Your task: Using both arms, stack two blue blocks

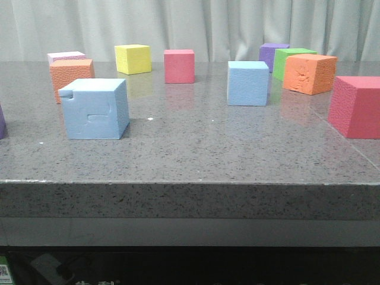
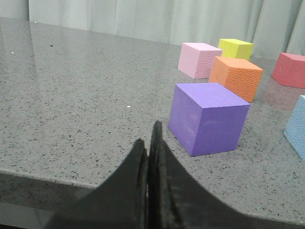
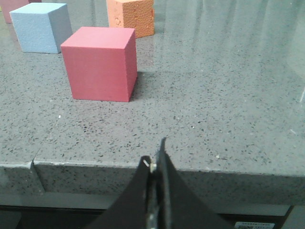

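The notched blue block (image 1: 95,108) sits at the left front of the grey table, its dented face toward the front. The plain blue block (image 1: 248,83) sits further back, right of centre. Neither gripper shows in the front view. My left gripper (image 2: 148,133) is shut and empty at the table's front edge, with a sliver of the notched block (image 2: 298,126) off to its side. My right gripper (image 3: 154,150) is shut and empty, just off the table's front edge. The plain blue block (image 3: 39,26) lies far ahead of it, beyond a red cube.
A purple cube (image 2: 208,117) stands close ahead of the left gripper, with orange (image 2: 237,76), pink (image 2: 200,58) and yellow (image 2: 236,47) cubes behind. A red cube (image 3: 100,63) stands ahead of the right gripper. Red (image 1: 179,65), purple (image 1: 272,53), green (image 1: 292,59) and orange (image 1: 309,73) cubes line the back.
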### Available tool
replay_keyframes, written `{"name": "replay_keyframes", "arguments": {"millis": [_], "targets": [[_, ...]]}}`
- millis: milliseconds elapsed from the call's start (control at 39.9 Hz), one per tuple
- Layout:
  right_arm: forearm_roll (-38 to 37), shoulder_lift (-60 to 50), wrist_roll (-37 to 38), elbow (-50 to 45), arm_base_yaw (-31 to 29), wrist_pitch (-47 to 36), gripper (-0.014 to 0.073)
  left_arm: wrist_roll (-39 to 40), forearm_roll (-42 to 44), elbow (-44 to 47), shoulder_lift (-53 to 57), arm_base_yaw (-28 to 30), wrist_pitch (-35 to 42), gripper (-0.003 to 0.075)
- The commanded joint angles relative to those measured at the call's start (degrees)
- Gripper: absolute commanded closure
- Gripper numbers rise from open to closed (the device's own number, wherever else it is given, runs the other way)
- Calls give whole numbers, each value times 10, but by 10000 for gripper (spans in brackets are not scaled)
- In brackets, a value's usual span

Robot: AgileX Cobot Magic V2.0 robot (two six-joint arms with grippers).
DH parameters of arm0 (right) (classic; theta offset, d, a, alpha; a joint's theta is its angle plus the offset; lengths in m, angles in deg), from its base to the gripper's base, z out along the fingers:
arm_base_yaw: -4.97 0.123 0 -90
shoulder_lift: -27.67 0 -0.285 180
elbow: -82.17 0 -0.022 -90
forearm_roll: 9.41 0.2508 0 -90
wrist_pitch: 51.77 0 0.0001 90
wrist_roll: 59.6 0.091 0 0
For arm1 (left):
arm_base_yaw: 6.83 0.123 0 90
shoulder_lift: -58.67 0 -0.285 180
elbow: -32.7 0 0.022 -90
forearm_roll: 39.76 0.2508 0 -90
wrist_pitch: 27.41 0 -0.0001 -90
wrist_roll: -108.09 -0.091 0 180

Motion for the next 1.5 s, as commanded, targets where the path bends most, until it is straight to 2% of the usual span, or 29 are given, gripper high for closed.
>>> {"name": "replay_keyframes", "arguments": {"millis": [0,1253,1478], "targets": [[-4,-11,-4,1,-4,-46,655,2,-4,22,13,1,50,738],[-4,-11,-4,1,-4,-55,655,2,-4,22,13,1,51,738],[29,-11,-4,1,-4,-105,655,2,-15,22,13,1,123,738]]}}
